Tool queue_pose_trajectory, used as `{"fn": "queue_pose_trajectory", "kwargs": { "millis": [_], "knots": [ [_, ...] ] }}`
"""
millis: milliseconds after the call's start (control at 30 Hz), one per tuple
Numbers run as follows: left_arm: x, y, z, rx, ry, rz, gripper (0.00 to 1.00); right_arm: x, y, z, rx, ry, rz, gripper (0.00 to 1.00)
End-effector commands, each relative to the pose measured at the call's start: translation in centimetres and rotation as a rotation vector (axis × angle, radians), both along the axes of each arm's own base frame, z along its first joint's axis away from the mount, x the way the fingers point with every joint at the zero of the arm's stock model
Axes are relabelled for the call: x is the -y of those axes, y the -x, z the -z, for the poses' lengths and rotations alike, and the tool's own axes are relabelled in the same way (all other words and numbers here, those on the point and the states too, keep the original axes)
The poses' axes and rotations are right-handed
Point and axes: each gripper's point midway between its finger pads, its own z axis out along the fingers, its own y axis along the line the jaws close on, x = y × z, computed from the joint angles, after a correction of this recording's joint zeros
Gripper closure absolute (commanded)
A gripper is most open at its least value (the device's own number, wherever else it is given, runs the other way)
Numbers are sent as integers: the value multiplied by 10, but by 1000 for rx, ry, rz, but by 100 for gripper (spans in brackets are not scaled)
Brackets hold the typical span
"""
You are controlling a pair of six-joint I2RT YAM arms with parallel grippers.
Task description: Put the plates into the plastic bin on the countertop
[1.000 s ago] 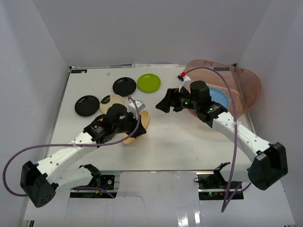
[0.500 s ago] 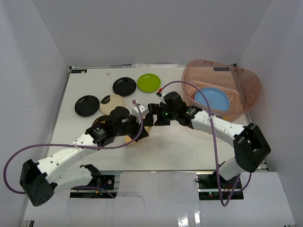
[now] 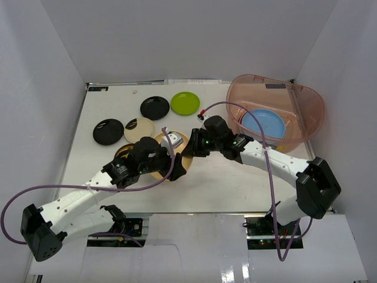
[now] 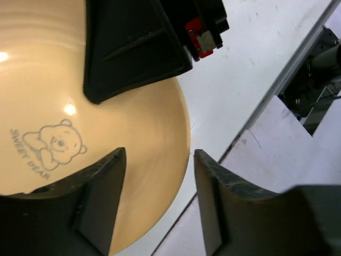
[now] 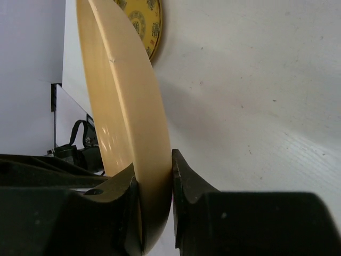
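Top view, my left gripper (image 3: 177,165): it sat over the near side of the pale orange plate (image 3: 158,173), about mid-way along the countertop (image 3: 230,177). I could not tell from above how wide it stood.
Top view, my right gripper (image 3: 190,148): it met that plate's far right rim, reaching in from the bin side.
Top view, plastic bin (image 3: 309,115): it stood in the far right corner, with the light blue plate (image 3: 263,124) lying flat inside.
Top view, other plates: the lime green plate (image 3: 185,103) and the far black plate (image 3: 155,107) lay side by side near the back edge. The left black plate (image 3: 108,131) and the cream-and-black plate (image 3: 139,127) lay nearer, left of my grippers. All four were outside the bin.
Left wrist view, my left gripper: the fingers stood apart and gripped nothing. The plate's rim and bare countertop showed in the gap.
Left wrist view, pale orange plate: its glossy face carried a small bear drawing and the words SWEET BEAR. My right gripper's black body lay across its upper part.
Right wrist view, my right gripper: it was clamped on the pale orange plate's rim, one finger on each face.
Right wrist view, pale orange plate: I saw it edge-on, running up from my fingers. The patterned amber plate (image 5: 139,21) lay on the countertop just past its far end.
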Motion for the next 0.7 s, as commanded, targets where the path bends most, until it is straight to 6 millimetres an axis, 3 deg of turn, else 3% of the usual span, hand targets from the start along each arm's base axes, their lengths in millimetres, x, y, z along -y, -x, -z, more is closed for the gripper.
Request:
{"fn": "queue_pose_trajectory", "kwargs": {
  "millis": [0,133,233,267,333,367,433,467,533,567,633,667],
  "knots": [
    [-8,-12,-33,92,76,-90,33,9,-22,-45,160,-54,66,92],
    [-23,-18,-61,171,165,-193,22,38,-58,-87,281,-89,170,92],
    [-44,-28,-72,216,197,-326,11,89,-93,-134,387,-134,300,92],
    [-55,-35,-71,232,185,-402,8,125,-110,-152,452,-121,388,92],
    [-67,-43,-63,209,150,-495,3,172,-131,-171,536,-66,537,92],
    [-77,-51,-60,213,126,-560,2,210,-143,-176,580,-7,626,92],
    [-87,-60,-49,182,87,-634,2,254,-156,-170,583,81,751,92],
    [-92,-65,-44,168,66,-665,2,289,-164,-164,560,100,837,92],
    [-106,-77,-30,130,14,-750,2,307,-168,-152,476,22,844,92],
    [-113,-83,-27,115,3,-784,2,340,-174,-137,416,14,923,92],
    [-132,-96,-17,63,-10,-868,2,359,-179,-124,359,-4,977,92],
    [-138,-101,-15,39,6,-896,2,378,-183,-108,319,17,1023,92]
  ]
}}
